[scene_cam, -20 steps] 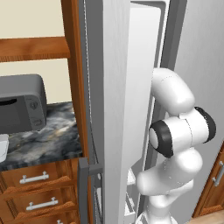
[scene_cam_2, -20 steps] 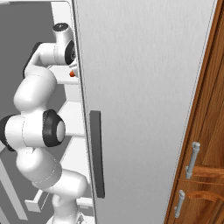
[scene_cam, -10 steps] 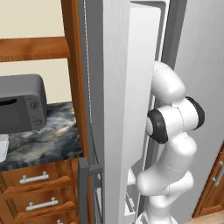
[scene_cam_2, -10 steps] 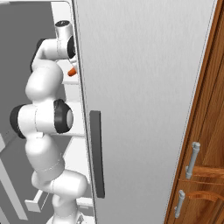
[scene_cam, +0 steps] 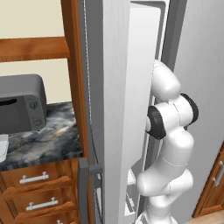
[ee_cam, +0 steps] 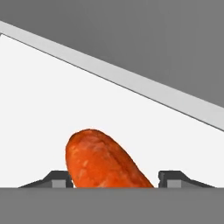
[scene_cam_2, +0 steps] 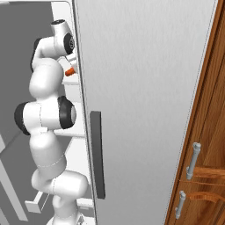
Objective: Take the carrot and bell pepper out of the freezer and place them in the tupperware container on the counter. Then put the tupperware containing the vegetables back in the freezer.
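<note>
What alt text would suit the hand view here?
An orange carrot is held close up above a white freezer shelf, between the end effector's two dark fingertips. Grey freezer wall fills the background.

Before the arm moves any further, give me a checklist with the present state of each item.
1. Carrot lies between the gripper fingertips: ok.
2. Left fingertip at the carrot's edge, right one also at its edge: contact on both sides ok.
3. Carrot held above the white freezer shelf: ok.
4. Freezer door open with the arm reaching inside: ok.
5. Bell pepper's position: cannot tell.
6. Tupperware container at the counter edge, ready to receive: cannot tell, barely a corner shows.
</note>
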